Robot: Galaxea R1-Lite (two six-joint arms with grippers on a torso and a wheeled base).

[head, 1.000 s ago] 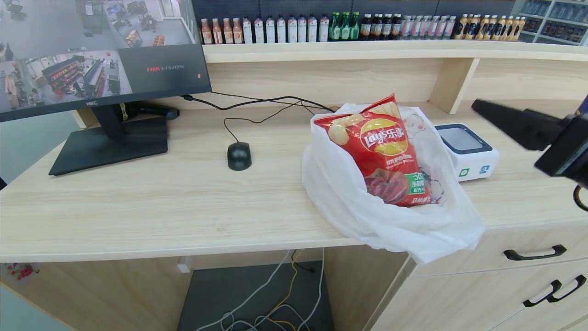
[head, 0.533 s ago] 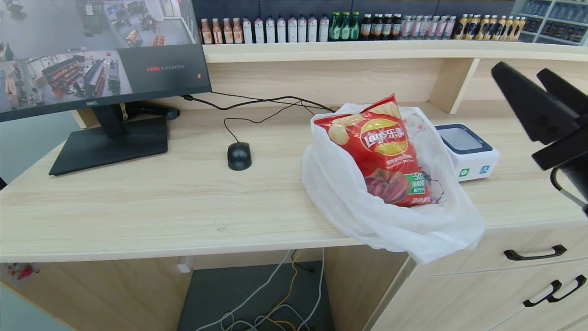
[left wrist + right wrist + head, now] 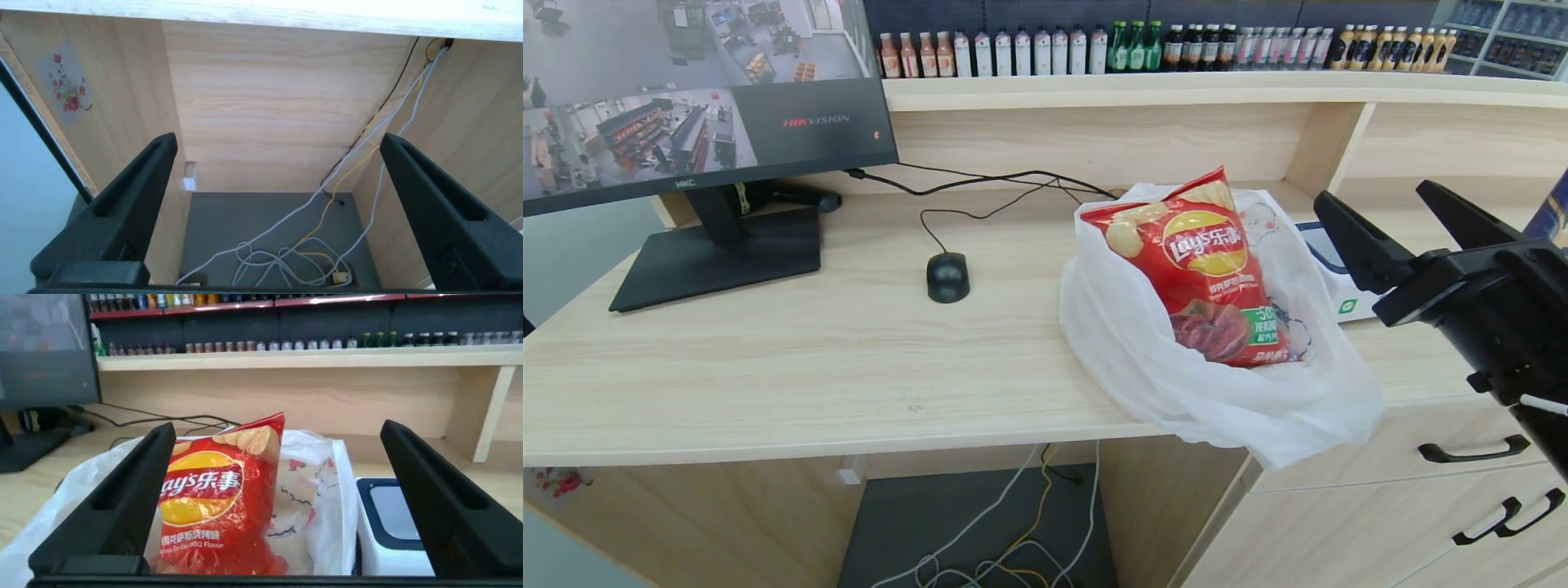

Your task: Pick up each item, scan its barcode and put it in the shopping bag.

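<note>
a long counter (image 3: 768, 359) of pale wood-grain laminate runs across a shop, with a raised ledge behind it and rows of bottles (image 3: 1160, 47) on shelves beyond. a flat black monitor (image 3: 686, 90) stands at the robot's left, and a small rounded black mouse (image 3: 948, 276) sits mid-counter on a thin cord. drawers with curved black handles (image 3: 1472, 451) sit under the counter's right part.

the shopping bag (image 3: 1176, 392) is thin, crinkled white plastic, slumped open, its lower folds hanging over the counter's front edge. the glossy red chip bag (image 3: 1201, 269) leans tilted inside its mouth, top corner poking above the rim. just beside the bag, on its right, sits the boxy white scanner (image 3: 1349, 304), partly hidden in the head view.

the right gripper (image 3: 1372, 196) hangs above the counter's right end, its matte black tapered jaws spread wide around nothing. the right wrist view adds the scanner's dark window.

the left gripper (image 3: 278, 140), jaws likewise wide apart and bare, faces the recess beneath the counter, where loose white and yellow cables (image 3: 310, 245) coil on a dark floor and a floral sticker (image 3: 69, 80) marks a side panel.
</note>
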